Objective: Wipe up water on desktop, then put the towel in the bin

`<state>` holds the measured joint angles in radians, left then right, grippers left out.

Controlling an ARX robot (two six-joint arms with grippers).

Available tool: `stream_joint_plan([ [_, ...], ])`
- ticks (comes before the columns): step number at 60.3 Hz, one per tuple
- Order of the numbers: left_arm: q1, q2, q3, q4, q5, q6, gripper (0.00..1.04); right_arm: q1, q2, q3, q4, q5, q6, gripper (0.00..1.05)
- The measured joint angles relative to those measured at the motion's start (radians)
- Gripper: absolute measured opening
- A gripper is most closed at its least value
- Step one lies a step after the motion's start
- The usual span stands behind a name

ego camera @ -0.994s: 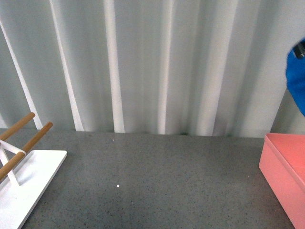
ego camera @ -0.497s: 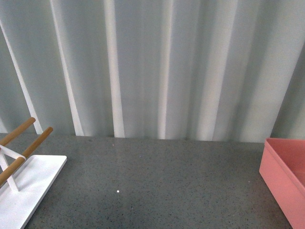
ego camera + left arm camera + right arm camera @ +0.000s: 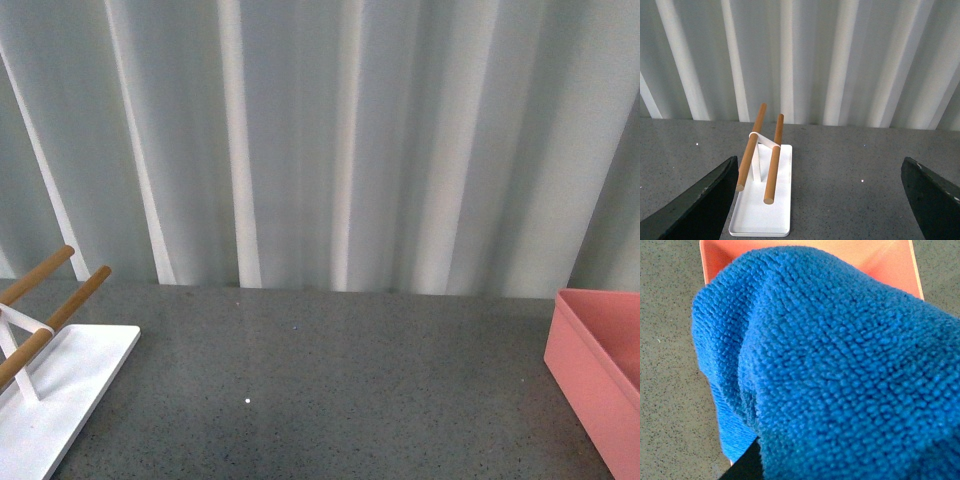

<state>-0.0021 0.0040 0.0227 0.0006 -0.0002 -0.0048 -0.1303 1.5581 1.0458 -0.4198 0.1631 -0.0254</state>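
The bright blue fluffy towel [image 3: 835,370] fills most of the right wrist view, and my right gripper is opening to let it go, its fingers almost wholly hidden by the cloth. The towel hangs over the salmon-pink bin [image 3: 885,262]. The bin's near corner also shows at the right edge of the front view [image 3: 600,370]. The dark grey speckled desktop [image 3: 330,380] stretches across the front view. My left gripper [image 3: 822,200] is open and empty above the desktop [image 3: 850,165], with its two dark fingers [image 3: 700,205] wide apart. Neither arm shows in the front view.
A white rack [image 3: 60,390] with two wooden rods [image 3: 55,310] stands at the desktop's left; it also shows in the left wrist view [image 3: 762,200]. A pale pleated curtain [image 3: 330,140] hangs behind the desktop.
A second ago the blue towel showed at the front view's upper right edge; it has since left that view. The rack and the bin have not moved.
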Motion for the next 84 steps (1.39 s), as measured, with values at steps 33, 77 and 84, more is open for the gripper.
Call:
stream_joint_plan([
  [33,0.000,0.000,0.000,0.000,0.000,0.000,0.98,0.000,0.000,0.000,0.000,0.000,0.003,0.98],
  [77,0.000,-0.001,0.000,0.000,0.000,0.000,0.98,0.120,-0.476,-0.874,1.320,-0.178,0.010,0.03],
  [84,0.000,-0.001,0.000,0.000,0.000,0.000,0.98,0.128,-0.555,-0.917,1.281,-0.174,0.010,0.03],
])
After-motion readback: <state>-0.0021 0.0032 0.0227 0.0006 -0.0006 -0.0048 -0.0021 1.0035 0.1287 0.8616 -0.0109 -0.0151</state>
